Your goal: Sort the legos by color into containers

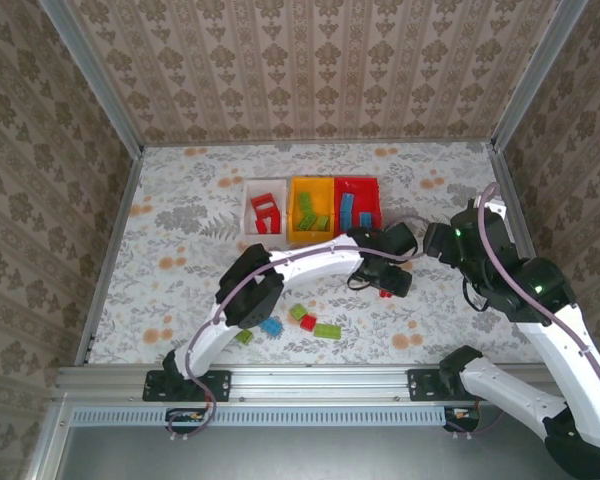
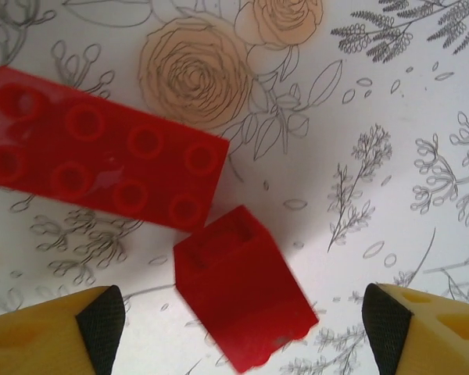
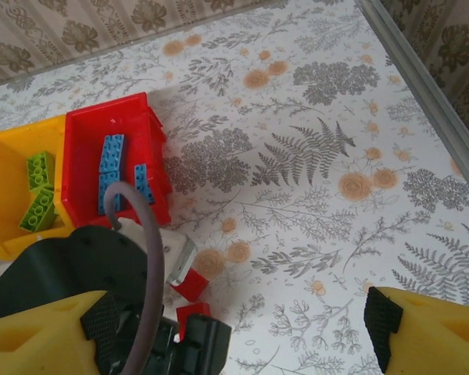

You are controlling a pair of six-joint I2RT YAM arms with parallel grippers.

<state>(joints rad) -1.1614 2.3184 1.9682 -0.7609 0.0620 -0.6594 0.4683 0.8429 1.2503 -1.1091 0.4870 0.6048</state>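
Down under my left fingers (image 2: 98, 328), open wide, the small red lego (image 2: 242, 289) sits roughly centred between them, turned diagonal, long red lego (image 2: 102, 148) just beyond.

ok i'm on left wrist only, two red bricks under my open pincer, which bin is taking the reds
Observer: The white bin, at the left end of the row. Red bricks already lie in it.
Operator: and what's in the right-hand one
Observer: That is the red bin, and it holds blue bricks.
Operator: anything loose besides my two
Observer: Yes, five more lie nearer the arm bases: three green bricks, one red brick and one blue brick.
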